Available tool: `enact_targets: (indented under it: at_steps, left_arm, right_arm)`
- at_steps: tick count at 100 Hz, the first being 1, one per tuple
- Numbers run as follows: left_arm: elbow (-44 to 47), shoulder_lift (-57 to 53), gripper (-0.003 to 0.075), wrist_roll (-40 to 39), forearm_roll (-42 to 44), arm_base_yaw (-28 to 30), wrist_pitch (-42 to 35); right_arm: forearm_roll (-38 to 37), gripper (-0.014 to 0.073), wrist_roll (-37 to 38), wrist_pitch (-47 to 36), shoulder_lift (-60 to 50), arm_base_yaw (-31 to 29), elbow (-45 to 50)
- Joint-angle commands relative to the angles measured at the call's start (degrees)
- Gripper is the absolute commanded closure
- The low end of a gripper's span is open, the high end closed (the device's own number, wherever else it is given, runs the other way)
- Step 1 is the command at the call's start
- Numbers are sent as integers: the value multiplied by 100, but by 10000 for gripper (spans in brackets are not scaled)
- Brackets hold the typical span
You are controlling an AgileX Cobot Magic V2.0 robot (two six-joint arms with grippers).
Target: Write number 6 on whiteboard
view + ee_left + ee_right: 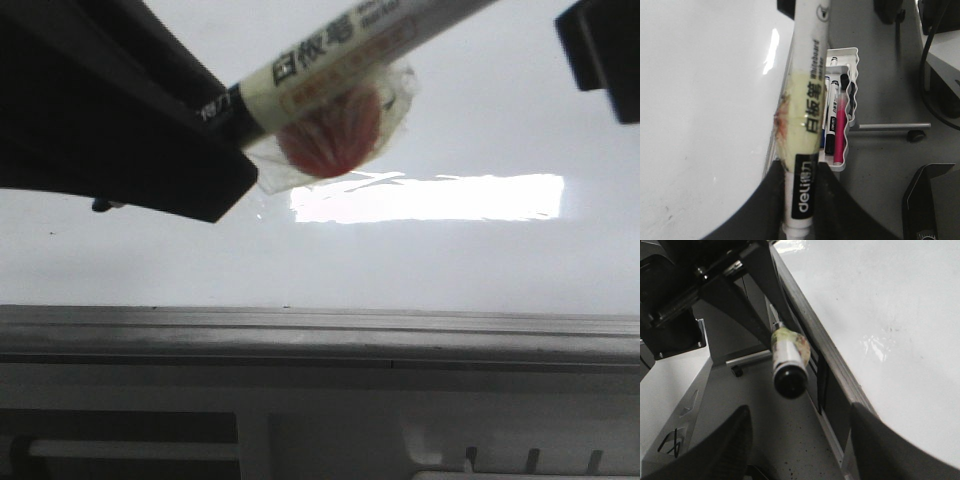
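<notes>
Upper left of the front view: left gripper clamps a white taped whiteboard marker, long axis slanting up-right, the glossy white whiteboard behind it. No 6 visible. Right gripper spread, empty.

The left gripper has broad matte black fingers with smooth curved edges. The right gripper shows two wide dark fingers, dull and plain. Black angular arm links carry small screws.
</notes>
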Motion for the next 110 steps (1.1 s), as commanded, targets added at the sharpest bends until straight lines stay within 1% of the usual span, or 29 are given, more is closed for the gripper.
enact_targets:
  at_steps: [1, 19, 48, 63, 71, 78, 82, 84, 85, 92, 94, 95, 96, 100, 110]
  left_arm:
    - [-167, -90, 739, -5, -133, -55, -348]
    - [-167, -90, 739, -5, -146, -55, -348]
    - [-167, -90, 739, -5, -242, -55, -348]
    - [-167, -90, 739, -5, -251, -55, -348]
    - [-167, -90, 739, -5, -251, -55, -348]
    - [-167, -90, 739, -5, -251, -55, -348]
    - [-167, -90, 739, -5, -251, -55, -348]
    - [-167, -90, 739, -5, -251, -55, -348]
    - [-167, -90, 739, -5, -251, -55, -348]
    - [-167, -90, 739, -5, -251, -55, -348]
    - [-167, -90, 739, -5, -251, -55, -348]
    - [-167, -90, 739, -5, -251, -55, -348]
    - [-167, -90, 739, -5, -251, -55, -348]
    - [-167, -90, 739, -5, -251, -55, -348]
    - [-167, -90, 739, -5, -251, -55, -348]
  right_arm:
    - [624, 206, -306, -363, 179, 89, -204]
    - [1451, 207, -918, -444, 533, 259, -230]
    - [2134, 207, -1376, -448, 1050, 429, -230]
    - [2686, 207, -1922, -426, 1254, 657, -230]
    - [2713, 218, -1940, -479, 1373, 743, -230]
    - [2740, 270, -1940, -522, 1459, 794, -230]
    - [2795, 321, -1940, -555, 1470, 818, -230]
    - [2822, 365, -1940, -571, 1498, 818, -230]
    - [2822, 365, -1940, -571, 1498, 818, -230]
    - [2864, 510, -1940, -571, 1511, 818, -230]
    - [2864, 539, -1940, -571, 1511, 818, -230]
    - [2864, 582, -1940, -571, 1511, 818, -230]
    - [2864, 582, -1940, -571, 1511, 818, -230]
    - [2864, 661, -1940, -571, 1511, 818, -230]
    - [2864, 662, -1940, -523, 1511, 818, -230]
